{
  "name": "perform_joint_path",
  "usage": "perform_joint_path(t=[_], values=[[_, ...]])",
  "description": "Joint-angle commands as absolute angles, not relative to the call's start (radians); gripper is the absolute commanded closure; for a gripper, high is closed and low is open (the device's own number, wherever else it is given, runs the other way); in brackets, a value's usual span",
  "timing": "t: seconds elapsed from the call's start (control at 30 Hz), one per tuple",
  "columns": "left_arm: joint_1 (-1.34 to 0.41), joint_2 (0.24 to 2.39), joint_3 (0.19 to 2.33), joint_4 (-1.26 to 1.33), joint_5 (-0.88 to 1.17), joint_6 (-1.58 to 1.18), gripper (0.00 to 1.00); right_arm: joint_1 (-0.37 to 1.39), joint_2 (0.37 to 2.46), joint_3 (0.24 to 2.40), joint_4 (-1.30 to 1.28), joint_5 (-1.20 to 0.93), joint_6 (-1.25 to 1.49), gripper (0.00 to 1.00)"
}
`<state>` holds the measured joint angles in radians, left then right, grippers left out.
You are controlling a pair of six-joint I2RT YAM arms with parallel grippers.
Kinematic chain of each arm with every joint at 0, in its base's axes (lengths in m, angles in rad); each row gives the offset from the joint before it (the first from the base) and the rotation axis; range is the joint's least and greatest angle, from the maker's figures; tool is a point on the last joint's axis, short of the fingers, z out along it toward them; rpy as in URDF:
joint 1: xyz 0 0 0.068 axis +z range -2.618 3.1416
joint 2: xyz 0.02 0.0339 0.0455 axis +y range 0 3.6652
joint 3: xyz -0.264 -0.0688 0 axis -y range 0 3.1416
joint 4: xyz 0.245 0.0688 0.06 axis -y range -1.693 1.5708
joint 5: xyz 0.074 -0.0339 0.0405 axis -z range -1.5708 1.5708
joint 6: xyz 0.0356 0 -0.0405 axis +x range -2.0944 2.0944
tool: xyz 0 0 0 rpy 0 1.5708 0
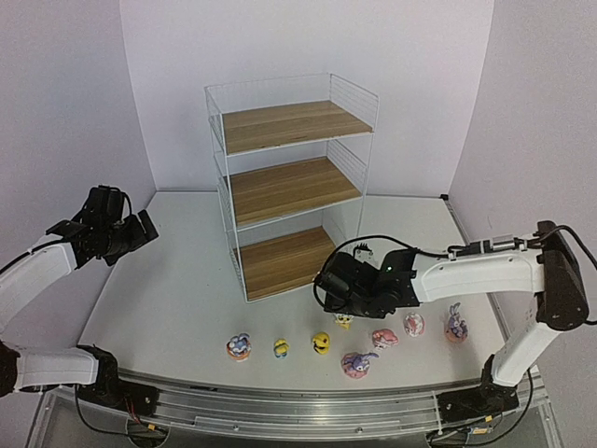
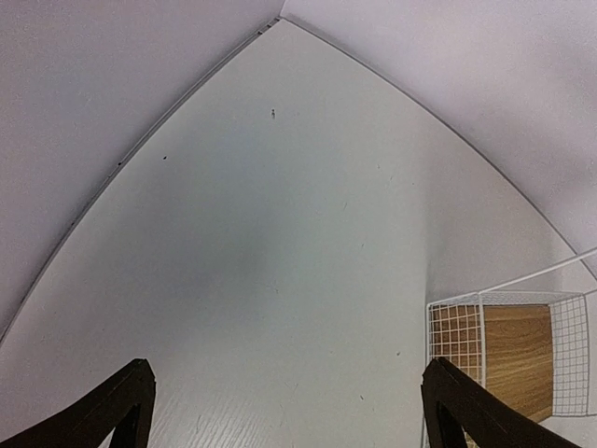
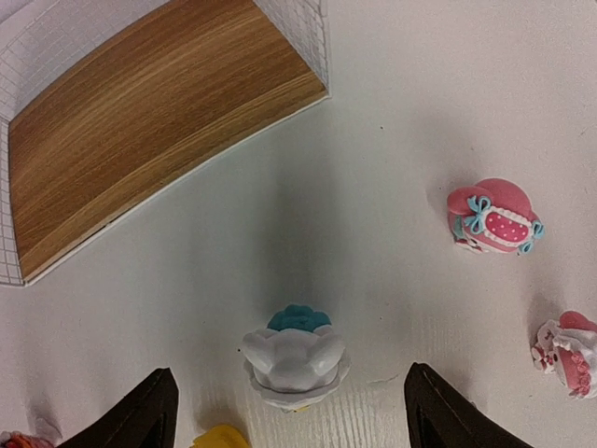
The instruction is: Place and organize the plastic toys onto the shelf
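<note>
Right gripper [image 3: 289, 371] spread wide, empty, straddling a white-and-blue toy [image 3: 295, 355] on the table [image 3: 392, 112]. Pink bow toy [image 3: 492, 218] at 2 o'clock, shelf [image 3: 140, 121] at 11 o'clock. Left gripper [image 2: 287, 366] also wide, empty, shelf at its 3 o'clock.

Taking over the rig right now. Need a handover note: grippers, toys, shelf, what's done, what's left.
Left gripper: open, empty, above bare table left of the shelf.
Right gripper: open, empty, hovering over a white toy just in front of the shelf.
Toys: eight countable in the top view, all on the table in a loose row near the front edge, e.g. purple bunny.
Done: nothing; all three shelf levels are bare.
Left: pick, place and group every toy.
</note>
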<state>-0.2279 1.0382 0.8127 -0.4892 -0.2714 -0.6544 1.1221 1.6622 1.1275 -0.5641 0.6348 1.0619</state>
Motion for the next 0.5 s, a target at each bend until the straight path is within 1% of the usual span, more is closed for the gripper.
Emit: perform_joint_path(t=[0.0,0.3,0.47], values=[[-0.227,1.041,0.81,-0.475,-0.268,-0.641,0.0,1.131,1.701,1.166,-0.6,0.748,1.21,0.2],[-0.227,1.05,0.811,-0.467,-0.273,-0.634,0.0,1.133,1.816,1.208,-0.6,0.665,1.204,0.23],[-0.227,1.052,0.806,-0.469,-0.273,-0.636,0.0,1.133,1.823,1.196,-0.6,0.652,1.224,0.26]])
